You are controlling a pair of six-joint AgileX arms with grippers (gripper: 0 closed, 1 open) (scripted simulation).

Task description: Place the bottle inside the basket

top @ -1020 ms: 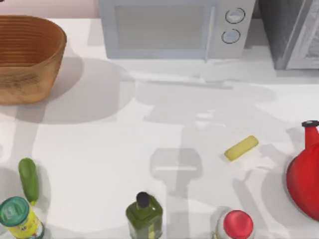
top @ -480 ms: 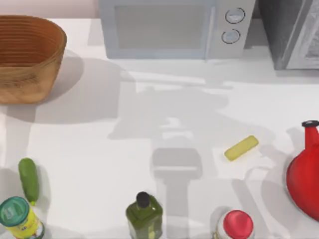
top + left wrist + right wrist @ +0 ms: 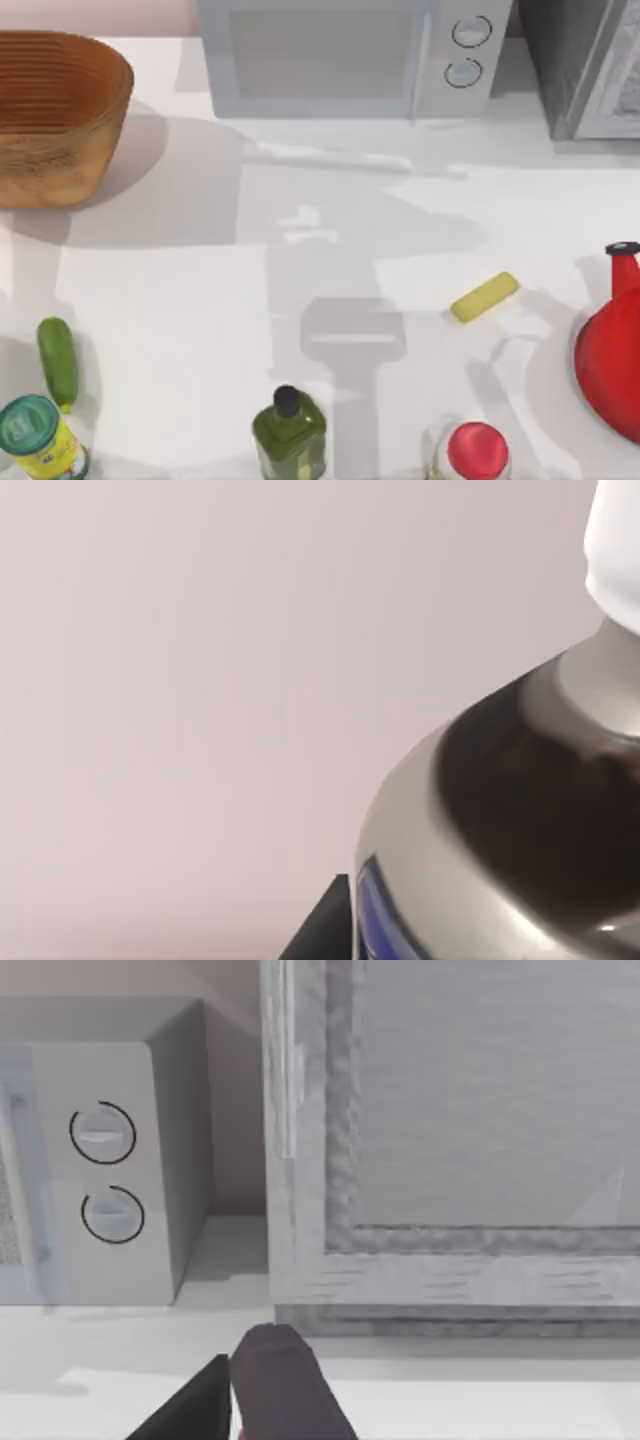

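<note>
Bottle (image 3: 520, 810) looms close before your left wrist camera, fingers' state untellable; carry it upright over the basket (image 3: 60, 110) at the tabletop's far-left corner, then lower gently.

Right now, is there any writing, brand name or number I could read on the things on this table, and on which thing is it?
No text can be read anywhere.
Bottle: a blue patch on its silver label, too cut off to read.
Yellow can: dark marks on its label, too blurred to read.
Microwave: two round dials, no numbers or signs showing.
Basket, green bottle, red-capped jar: no writing.
</note>
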